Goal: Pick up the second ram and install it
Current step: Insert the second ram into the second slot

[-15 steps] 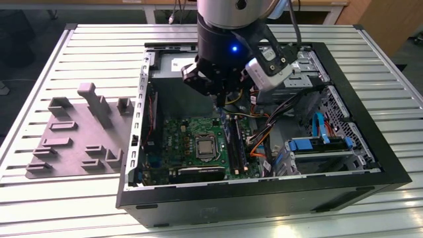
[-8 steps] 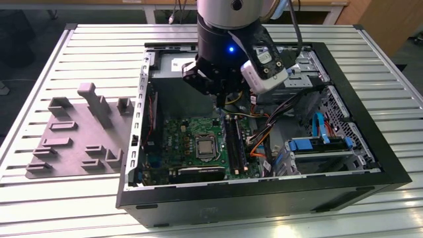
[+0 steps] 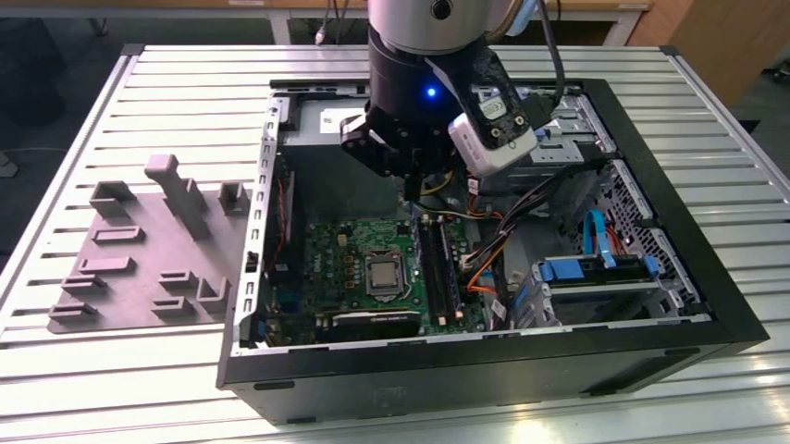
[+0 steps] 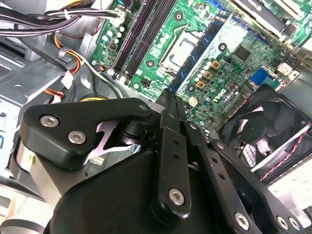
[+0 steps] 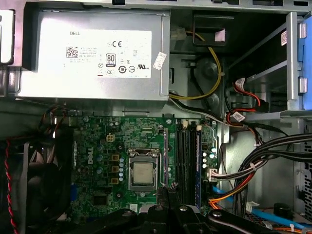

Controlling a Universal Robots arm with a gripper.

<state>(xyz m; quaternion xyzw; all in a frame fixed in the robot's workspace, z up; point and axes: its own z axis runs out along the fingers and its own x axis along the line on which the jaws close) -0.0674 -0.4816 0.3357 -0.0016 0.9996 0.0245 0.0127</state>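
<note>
End effector [image 5: 169, 191] near labelled power supply [image 5: 29, 58]

Second ram [image 3: 413, 205], a thin flat dark memory stick, is hanging upright and edge-on to the exterior view. It's being pinched between the black gripper [image 3: 413, 183] fingertips, hovering over the green motherboard [image 3: 358, 250] near the black memory slots [image 3: 435, 268], not touching them.

Slatted metal table [image 3: 74, 388] carries open PC case [image 3: 494, 375] approx centre; grey plastic tray [image 3: 129, 277] just beside, at case's 9 o'clock in exterior view.
</note>
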